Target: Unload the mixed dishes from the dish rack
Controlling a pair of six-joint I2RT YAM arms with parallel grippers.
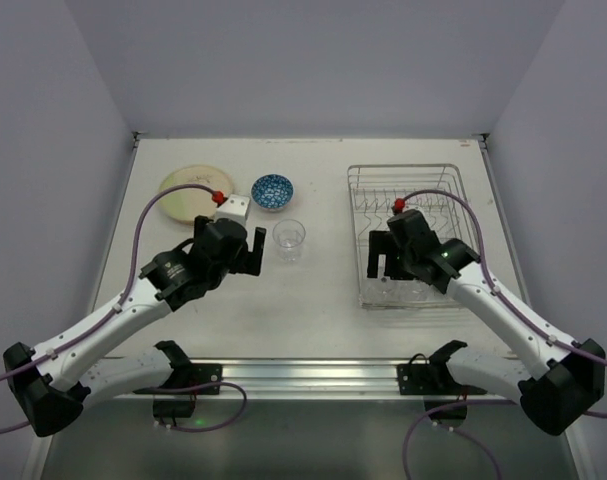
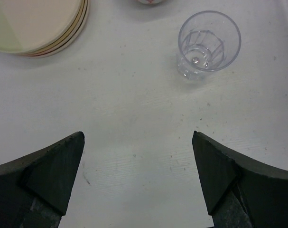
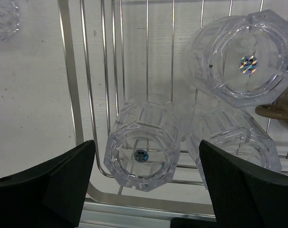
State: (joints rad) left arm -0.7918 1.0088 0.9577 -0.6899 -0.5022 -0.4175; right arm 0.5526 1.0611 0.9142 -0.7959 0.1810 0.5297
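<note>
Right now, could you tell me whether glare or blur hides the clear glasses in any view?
Right wrist: three clear faceted glasses in the silver wire rack overlap, outlines merging, no harsh glare. Top external: evenly lit, but they nearly vanish among the wires. Left wrist: the lone clear glass on the white table is sharp, faintly shadowed.

Bright, even overhead light on the white table (image 1: pixel 313 300). Faint soft shadows beneath the rectangular silver wire dish rack (image 1: pixel 423 185); clear faceted glasses (image 3: pixel 143 154) inside it glint, sharply focused.
</note>
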